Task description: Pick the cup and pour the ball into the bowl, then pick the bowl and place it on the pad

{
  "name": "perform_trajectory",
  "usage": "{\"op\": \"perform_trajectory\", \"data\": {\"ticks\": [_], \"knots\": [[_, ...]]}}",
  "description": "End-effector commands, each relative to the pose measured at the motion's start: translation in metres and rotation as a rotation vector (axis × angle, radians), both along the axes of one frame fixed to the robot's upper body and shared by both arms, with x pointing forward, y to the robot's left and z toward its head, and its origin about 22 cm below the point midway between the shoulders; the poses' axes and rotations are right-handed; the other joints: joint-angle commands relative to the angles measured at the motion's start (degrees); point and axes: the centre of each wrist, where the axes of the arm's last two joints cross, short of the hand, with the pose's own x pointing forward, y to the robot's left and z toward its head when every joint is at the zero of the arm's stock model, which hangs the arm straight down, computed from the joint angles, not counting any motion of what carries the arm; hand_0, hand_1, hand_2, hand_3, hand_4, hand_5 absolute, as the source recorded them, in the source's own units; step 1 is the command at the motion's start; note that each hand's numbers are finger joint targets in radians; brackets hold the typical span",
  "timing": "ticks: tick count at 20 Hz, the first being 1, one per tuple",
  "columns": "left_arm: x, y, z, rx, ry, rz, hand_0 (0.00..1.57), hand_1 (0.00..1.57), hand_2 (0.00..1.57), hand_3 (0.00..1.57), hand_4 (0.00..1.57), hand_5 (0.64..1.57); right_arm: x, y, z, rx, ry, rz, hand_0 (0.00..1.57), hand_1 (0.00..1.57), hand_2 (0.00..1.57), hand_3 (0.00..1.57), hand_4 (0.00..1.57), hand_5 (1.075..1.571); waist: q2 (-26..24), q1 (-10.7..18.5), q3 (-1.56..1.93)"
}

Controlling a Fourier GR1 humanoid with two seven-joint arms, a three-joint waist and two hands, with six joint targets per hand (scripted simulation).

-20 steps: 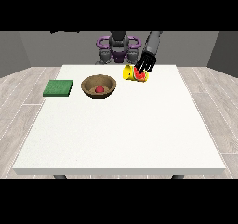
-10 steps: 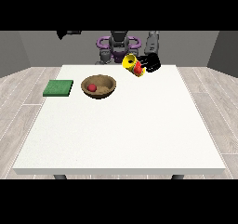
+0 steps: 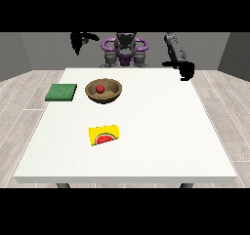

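Yellow cup with a red watermelon-slice print (image 3: 104, 135) lies on its side on the white counter (image 3: 161, 127), toward the near half, well apart from both hands. Print faces the camera: red wedge, green rind arching along the top edge.

Small red ball (image 3: 100, 88) sits inside the round brown wooden bowl (image 3: 103, 90), roughly at its centre. Bowl stands upright on the counter, beyond the cup, toward the robot. Flat green square pad (image 3: 61, 92) lies just beside the bowl, toward the view's left, not touching it.

Hand at the view's right (image 3: 185, 71) hangs over the counter's far right corner, holding nothing; can't tell how its fingers lie. Hand at the view's left (image 3: 78, 41) is raised above and behind the far edge, also holding nothing; finger pose unreadable.
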Motion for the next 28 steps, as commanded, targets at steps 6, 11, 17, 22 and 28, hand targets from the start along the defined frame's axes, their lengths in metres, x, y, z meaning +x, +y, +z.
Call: {"op": "perform_trajectory", "data": {"ticks": [6,11,17,22,28], "knots": [[0.005,0.094,0.110,0.075,-0.051,-0.042,0.00,0.00,0.00,0.00,0.00,1.515,0.033,-0.012,-0.041,0.040,0.101,-0.021,0.00,0.00,0.00,0.00,0.48,1.570,2.2,0.8,0.38],[0.004,0.094,0.162,0.180,-0.075,-0.026,0.00,0.00,0.00,0.00,0.00,1.522,0.054,0.000,-0.086,0.118,0.112,-0.026,0.00,0.00,0.00,0.00,0.40,1.569,4.6,0.8,0.41],[-0.011,0.122,0.213,0.204,-0.119,0.019,0.00,0.00,0.00,0.00,0.00,1.541,0.070,-0.015,-0.116,0.141,0.145,0.004,0.00,0.00,0.00,0.00,0.33,1.571,5.2,-1.3,0.39],[-0.019,0.111,0.262,0.214,-0.146,0.006,0.00,0.00,0.00,0.00,0.00,1.545,0.086,-0.009,-0.142,0.144,0.180,0.015,0.00,0.00,0.00,0.00,0.29,1.570,5.9,-0.8,0.42],[-0.023,0.114,0.259,0.200,-0.113,-0.014,0.00,0.00,0.00,0.00,0.00,1.540,0.100,-0.024,-0.151,0.228,0.274,-0.013,0.00,0.00,0.00,0.00,0.40,1.570,2.8,0.0,0.39]]}}
